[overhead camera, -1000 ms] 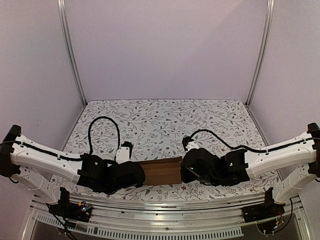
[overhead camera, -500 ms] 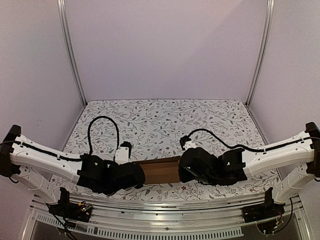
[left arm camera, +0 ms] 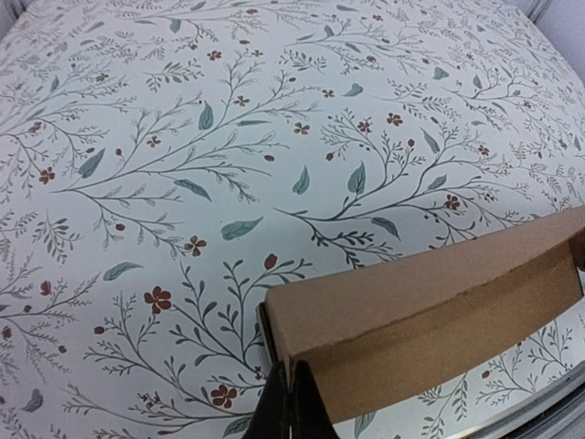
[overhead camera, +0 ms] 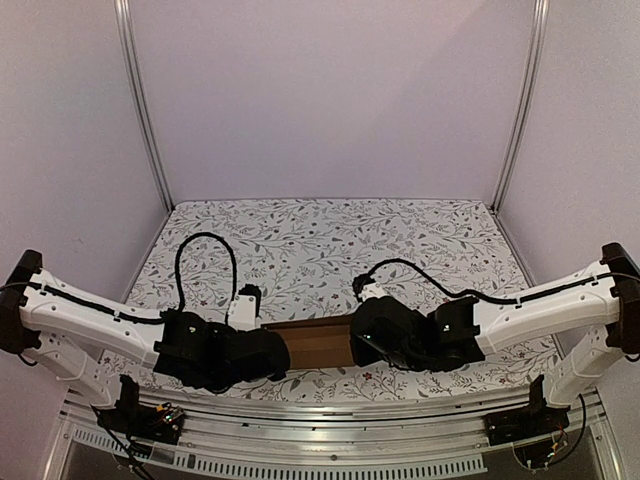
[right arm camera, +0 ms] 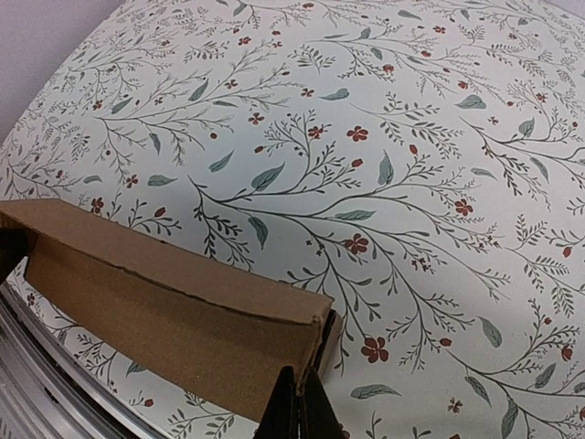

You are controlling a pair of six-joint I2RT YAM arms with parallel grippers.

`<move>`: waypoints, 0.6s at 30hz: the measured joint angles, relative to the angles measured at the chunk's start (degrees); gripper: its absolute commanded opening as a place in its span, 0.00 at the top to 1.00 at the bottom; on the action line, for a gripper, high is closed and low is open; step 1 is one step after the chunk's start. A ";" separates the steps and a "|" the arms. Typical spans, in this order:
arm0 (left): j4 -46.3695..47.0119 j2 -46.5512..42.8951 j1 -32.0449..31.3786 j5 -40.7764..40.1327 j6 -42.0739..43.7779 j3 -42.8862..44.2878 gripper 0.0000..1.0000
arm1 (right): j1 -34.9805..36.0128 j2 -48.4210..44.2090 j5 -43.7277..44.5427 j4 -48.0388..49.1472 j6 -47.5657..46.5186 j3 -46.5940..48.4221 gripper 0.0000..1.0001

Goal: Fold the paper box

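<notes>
I work over a table under a white cloth (overhead camera: pixel 330 235) printed with grey-green sprigs and small red flowers. Plain pale walls (overhead camera: pixel 330 100) close in the back and both sides, with 2 aluminium uprights (overhead camera: pixel 140 100) at the back corners and an aluminium rail (overhead camera: pixel 330 440) along the near edge by my bases.

The paper box (overhead camera: pixel 315 343) lies on the cloth close to that near edge, about midway across the table and stretched crosswise between my 2 wrists. It is long, low and plain brown on every face I can see.

My left gripper (left arm camera: pixel 291 407) is clenched, its fingers pressed together with the tips at the box's left end corner. My right gripper (right arm camera: pixel 300 407) is clenched the same way at the right end corner. At each end I cannot tell whether a thin edge of cardboard is nipped between the fingers or whether the tips only press against it.

From above, my black wrist housings cover both ends of the box, so only its middle stretch shows. Each wrist camera cuts the box off at the frame edge, and only the very tips of my fingers rise from the bottom border. A black cable (overhead camera: pixel 205 240) loops above each forearm.
</notes>
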 measured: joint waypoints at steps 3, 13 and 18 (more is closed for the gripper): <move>-0.24 0.02 -0.02 -0.07 0.00 0.00 1.00 | 0.11 0.37 0.02 0.00 -0.02 0.22 1.00; -0.37 0.02 -0.04 -0.09 -0.31 0.00 1.00 | 0.13 0.57 0.00 0.15 0.31 -0.28 1.00; -0.37 0.02 -0.09 -0.09 -0.63 0.00 1.00 | 0.15 0.57 -0.02 1.31 1.03 -1.44 1.00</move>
